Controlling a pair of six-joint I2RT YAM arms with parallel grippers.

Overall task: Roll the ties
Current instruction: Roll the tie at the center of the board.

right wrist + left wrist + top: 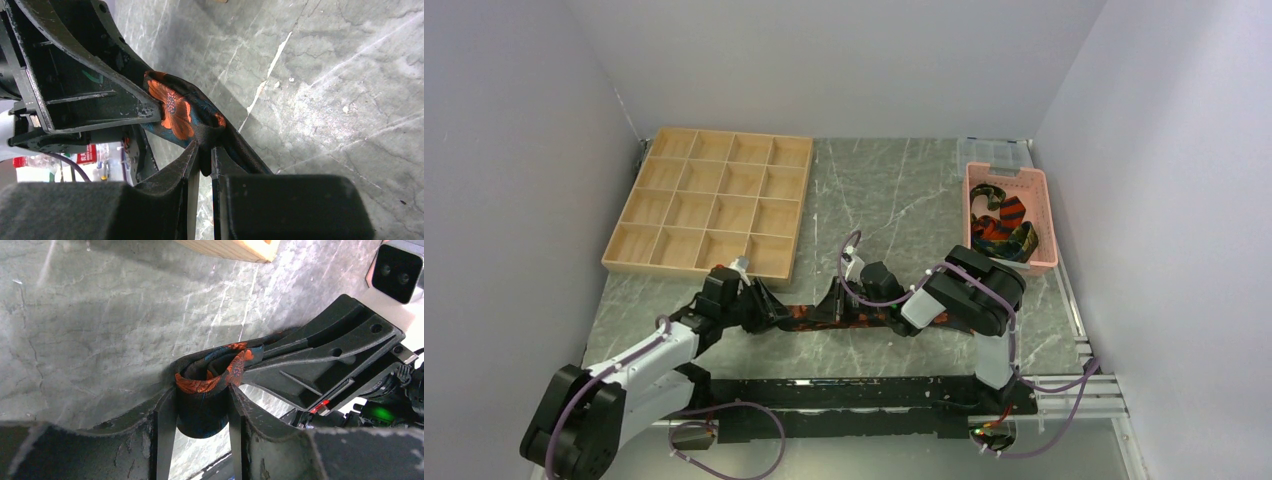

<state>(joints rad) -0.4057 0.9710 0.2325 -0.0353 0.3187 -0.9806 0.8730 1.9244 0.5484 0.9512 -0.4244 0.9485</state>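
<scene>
The left gripper (201, 392) clasps the rolled end of the black tie (200, 417). The right gripper (205, 154) pinches the same tie.

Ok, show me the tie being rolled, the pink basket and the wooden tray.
tie (200, 412): left wrist view, dark side of the rolled end.
pink basket (1007, 174): top view, far rim.
wooden tray (692, 212): top view, floor of a middle compartment.

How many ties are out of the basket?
1: the black-and-orange tie, held by left end effector and right end effector. Other ties occupy the pink basket; some may be hidden.
</scene>
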